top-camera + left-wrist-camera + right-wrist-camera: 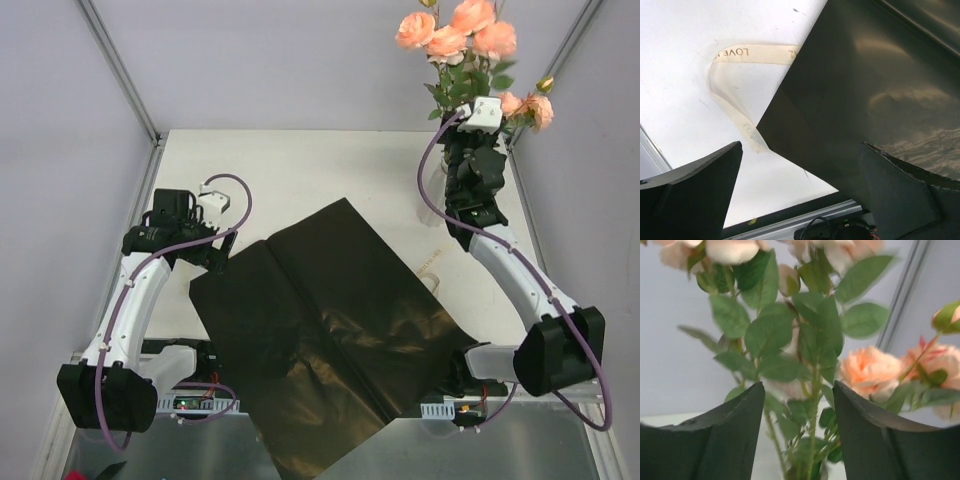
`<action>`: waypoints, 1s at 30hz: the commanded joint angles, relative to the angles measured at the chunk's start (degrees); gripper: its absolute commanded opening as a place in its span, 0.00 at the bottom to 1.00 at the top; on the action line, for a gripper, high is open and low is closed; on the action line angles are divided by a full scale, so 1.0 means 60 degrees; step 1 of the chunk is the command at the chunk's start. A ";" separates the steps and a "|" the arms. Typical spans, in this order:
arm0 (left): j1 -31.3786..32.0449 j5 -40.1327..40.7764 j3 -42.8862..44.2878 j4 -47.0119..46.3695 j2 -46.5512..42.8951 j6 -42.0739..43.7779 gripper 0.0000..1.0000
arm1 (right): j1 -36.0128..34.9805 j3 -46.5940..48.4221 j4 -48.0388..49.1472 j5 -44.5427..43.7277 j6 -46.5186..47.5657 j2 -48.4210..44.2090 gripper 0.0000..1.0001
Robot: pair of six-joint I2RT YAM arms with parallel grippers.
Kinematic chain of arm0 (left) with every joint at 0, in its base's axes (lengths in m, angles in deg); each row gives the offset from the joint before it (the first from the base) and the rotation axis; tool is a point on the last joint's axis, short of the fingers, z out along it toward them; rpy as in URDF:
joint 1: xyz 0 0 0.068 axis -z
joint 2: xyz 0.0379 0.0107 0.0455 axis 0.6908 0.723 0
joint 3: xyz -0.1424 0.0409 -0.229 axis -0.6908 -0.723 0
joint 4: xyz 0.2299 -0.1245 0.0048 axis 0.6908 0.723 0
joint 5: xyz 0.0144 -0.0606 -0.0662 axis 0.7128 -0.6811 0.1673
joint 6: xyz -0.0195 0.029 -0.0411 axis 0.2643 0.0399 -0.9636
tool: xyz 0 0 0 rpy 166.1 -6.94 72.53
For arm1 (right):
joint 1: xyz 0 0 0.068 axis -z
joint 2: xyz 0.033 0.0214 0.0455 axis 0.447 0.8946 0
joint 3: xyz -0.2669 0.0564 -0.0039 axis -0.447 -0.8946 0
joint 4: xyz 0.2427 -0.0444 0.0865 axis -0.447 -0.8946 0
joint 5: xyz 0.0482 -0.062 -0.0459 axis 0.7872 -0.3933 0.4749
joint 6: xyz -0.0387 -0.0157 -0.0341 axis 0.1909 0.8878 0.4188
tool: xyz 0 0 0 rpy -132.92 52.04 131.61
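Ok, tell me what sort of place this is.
Probably a robot test cell in a lab, not a flower shop: a white table boxed in by plain grey panels on metal framing, with roses, a dark sheet and a ribbon on it.

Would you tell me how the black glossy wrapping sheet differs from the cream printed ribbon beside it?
The black glossy wrapping sheet is dark and shiny; the cream printed ribbon is pale, with lettering. The sheet is broad and spread out; the ribbon is a narrow, looping strip. Both lie on the white table, the ribbon reaching the sheet's edge.
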 commanded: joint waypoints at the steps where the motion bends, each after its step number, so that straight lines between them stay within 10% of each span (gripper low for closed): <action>1: -0.0135 -0.0223 0.0428 -0.0043 -0.0231 -0.0206 0.99 | -0.0437 -0.0300 -0.2217 -0.0580 -0.1532 -0.1721 0.70; 8: -0.0135 -0.0472 0.0472 -0.0043 -0.0553 -0.0308 0.99 | -0.0847 0.0267 -0.6556 -0.0685 -0.3365 -0.3379 0.96; 18: -0.0135 -0.0765 0.0399 -0.0087 -0.0964 -0.0806 0.99 | -0.2076 0.1311 -1.2446 0.1323 -0.5064 -0.3425 0.96; 30: -0.0135 -0.0692 0.0253 -0.0131 -0.1330 -0.1041 0.99 | -0.3220 0.0402 -1.2406 0.1718 -0.4685 -0.3498 0.96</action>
